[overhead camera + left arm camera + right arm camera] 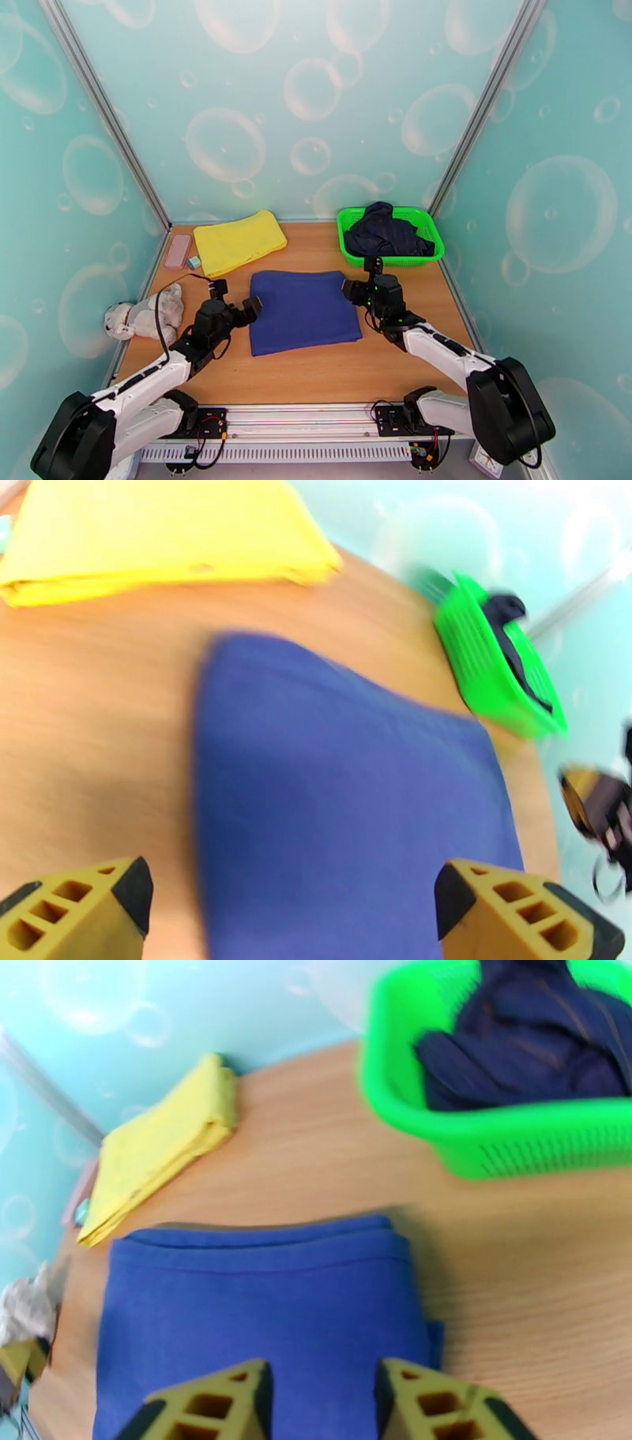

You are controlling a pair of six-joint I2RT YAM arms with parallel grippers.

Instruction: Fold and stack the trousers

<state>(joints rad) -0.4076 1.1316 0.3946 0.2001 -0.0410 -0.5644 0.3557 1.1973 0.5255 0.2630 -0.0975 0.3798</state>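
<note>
Teal walls printed with soap bubbles close in a wooden table [316, 371].

The left gripper [253, 306] stands with its jaws spread wide and nothing between them. In its own wrist view the left gripper [292, 890] shows two yellow, black-tipped fingers [130, 890] far apart. The trousers [340, 796] spread out ahead of them and below.

The right gripper [347, 288] has its jaws parted to a narrower gap. In its wrist view the right gripper [320, 1378] grips nothing, and blue cloth shows through the gap between its fingers [237, 1390].

The trousers [304, 312] lie between the two grippers, folded into a flat royal-blue rectangle. Their left edge is just beside the left gripper, and their far right corner is just under the right one. From the right wrist, the trousers [261, 1299] show a neat folded edge on the side away from the gripper.

A green basket [341, 229] sits just beyond the right gripper. It holds a crumpled dark navy garment [387, 233].

A folded yellow cloth [238, 241] lies beyond the left gripper, apart from the trousers. A pink case [178, 251] and a small teal block [193, 261] lie to the left of the cloth.

A white plush toy [142, 316] lies on its side at the table edge, left of the left gripper.
</note>
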